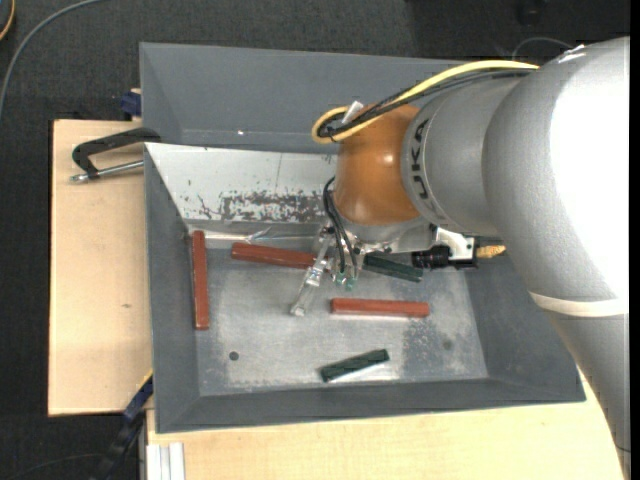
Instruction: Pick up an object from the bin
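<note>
Grey metal bin [170, 298] held loose flat bars. Pincer [318, 283] hung mid-bin, just beside rust-red flat bar [272, 256] near back wall; apart or together, could not tell. Good grasp needed centring over bar, closing across narrow width.

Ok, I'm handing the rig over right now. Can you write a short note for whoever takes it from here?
Gripper: low over the middle of the bin, nothing seen held. Whether it is open or shut cannot be told.
Nearest things: slanted red-brown stick just to its left, flat red-brown stick just to its right.
Others: long red-brown stick along the left wall, dark green stick near the front wall, second dark green stick partly under the wrist.
Done: the arm is down in the bin.
Left: grasp one stick and lift it out.
</note>
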`<state>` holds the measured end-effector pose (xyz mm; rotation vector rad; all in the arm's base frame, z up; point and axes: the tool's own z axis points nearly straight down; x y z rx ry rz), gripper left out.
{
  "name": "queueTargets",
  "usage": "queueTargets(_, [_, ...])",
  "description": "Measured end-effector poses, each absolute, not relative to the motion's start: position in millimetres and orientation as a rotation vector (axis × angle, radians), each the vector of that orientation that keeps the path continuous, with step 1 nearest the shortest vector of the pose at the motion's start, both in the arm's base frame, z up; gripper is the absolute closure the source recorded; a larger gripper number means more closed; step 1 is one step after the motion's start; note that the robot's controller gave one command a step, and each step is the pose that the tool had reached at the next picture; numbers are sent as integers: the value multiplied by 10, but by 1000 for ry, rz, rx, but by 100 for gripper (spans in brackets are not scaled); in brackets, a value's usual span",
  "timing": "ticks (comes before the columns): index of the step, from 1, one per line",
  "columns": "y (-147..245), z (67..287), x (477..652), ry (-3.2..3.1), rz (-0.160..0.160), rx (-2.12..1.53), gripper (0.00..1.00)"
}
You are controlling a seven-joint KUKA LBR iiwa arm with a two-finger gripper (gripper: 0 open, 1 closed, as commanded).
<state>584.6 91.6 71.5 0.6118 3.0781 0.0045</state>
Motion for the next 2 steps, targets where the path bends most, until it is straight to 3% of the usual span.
queueTargets(1, [914, 708, 5842, 3079, 4, 613, 100])
queueTargets(2, [951, 2085, 5496, 3100, 3, 490, 100])
